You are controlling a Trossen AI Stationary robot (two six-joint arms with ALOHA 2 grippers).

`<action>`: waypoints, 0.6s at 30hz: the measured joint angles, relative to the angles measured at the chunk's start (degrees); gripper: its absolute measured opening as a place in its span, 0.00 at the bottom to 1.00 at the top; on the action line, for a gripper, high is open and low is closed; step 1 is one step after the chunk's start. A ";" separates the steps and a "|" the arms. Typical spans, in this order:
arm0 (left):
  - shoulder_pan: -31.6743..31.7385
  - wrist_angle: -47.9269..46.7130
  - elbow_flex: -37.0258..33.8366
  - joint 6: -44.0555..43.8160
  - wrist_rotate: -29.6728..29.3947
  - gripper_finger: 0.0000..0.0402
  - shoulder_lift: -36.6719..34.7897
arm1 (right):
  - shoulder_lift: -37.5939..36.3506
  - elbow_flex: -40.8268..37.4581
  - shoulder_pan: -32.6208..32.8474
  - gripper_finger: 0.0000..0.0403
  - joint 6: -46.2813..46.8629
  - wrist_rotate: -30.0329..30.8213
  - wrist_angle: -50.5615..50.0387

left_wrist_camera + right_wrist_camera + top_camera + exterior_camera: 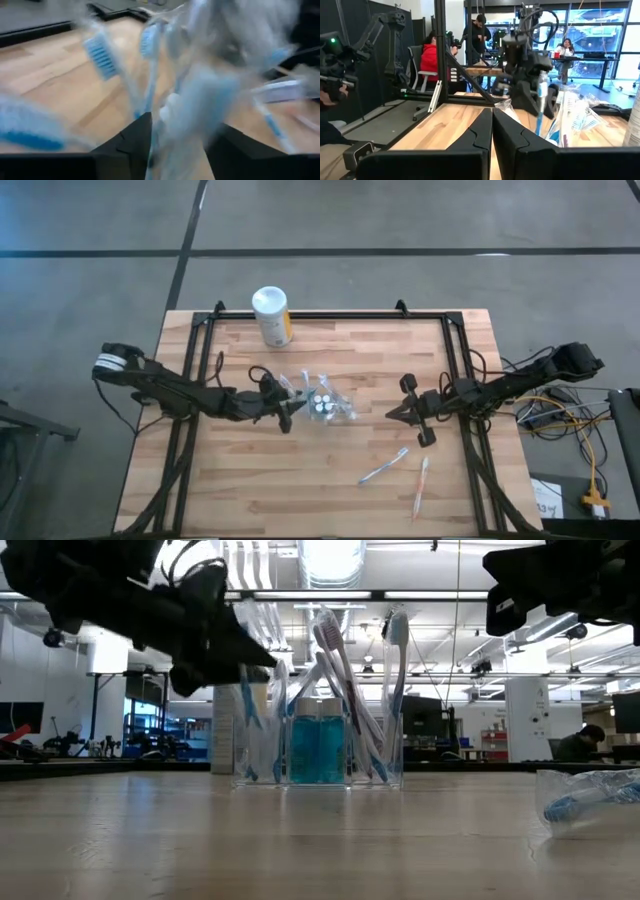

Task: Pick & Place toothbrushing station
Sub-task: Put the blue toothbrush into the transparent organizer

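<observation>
One clear plastic cup (318, 750) stood near the middle of the table (330, 480), and four teal tubes (318, 748) with white caps stood side by side inside it. Around them the cup held a bunch of white and light-blue toothbrushes (345, 690), heads up and leaning outward; how many could not be counted, because they overlapped in the low view and blurred together in the left wrist view. From above, the cup (322, 404) showed only as a tangle of clear plastic and pale handles around white cap tops.

Two more wrapped toothbrushes (384, 468) lay flat on the table nearer the front edge, well apart from the cup, one angled and the other (421, 485) almost straight. One white canister (271, 316) with a yellow label stood near the back edge.

The left gripper (287, 412) was just beside the cup on its left, its fingers (131, 142) parted, with a toothbrush handle and clear wrap between them; whether they touched anything could not be told through the blur. The right gripper (392, 414) hovered to the right of the cup, apart from it, its fingers (479, 131) pressed together on nothing.

Several people showed in the room behind, partly hidden by the frame.
</observation>
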 joint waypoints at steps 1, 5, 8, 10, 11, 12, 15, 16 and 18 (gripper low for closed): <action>0.00 -0.53 0.07 0.31 1.08 0.43 -1.10 | 0.00 0.00 0.00 0.02 0.00 0.00 -0.05; 0.00 -5.60 0.69 2.12 6.35 0.48 -8.15 | 0.02 0.00 0.00 0.02 -0.01 -0.02 -0.70; -0.11 -14.97 2.75 2.98 10.74 0.49 -15.96 | 0.02 0.00 0.00 0.02 -0.02 -0.04 -0.77; -0.76 -22.66 4.59 3.48 11.75 0.49 -21.45 | 0.02 0.00 0.00 0.02 -0.02 -0.04 -0.92; -1.27 -26.11 5.70 4.08 11.80 0.49 -24.14 | 0.02 0.00 0.02 0.02 -0.07 -0.04 -0.94; -1.93 -29.53 6.86 4.88 11.79 0.49 -26.76 | 0.02 0.00 0.00 0.02 -0.23 -0.04 -0.94; -4.90 -39.09 9.99 8.12 11.78 0.50 -33.68 | 0.09 0.00 0.00 0.02 -0.24 -0.04 -0.94; -6.22 -41.63 10.59 9.06 11.57 0.49 -35.84 | 0.09 0.00 0.01 0.02 -0.24 -0.04 -1.01; -9.54 -43.99 10.80 10.24 7.58 0.48 -39.76 | 0.18 0.00 0.00 0.02 -0.21 -0.06 -1.63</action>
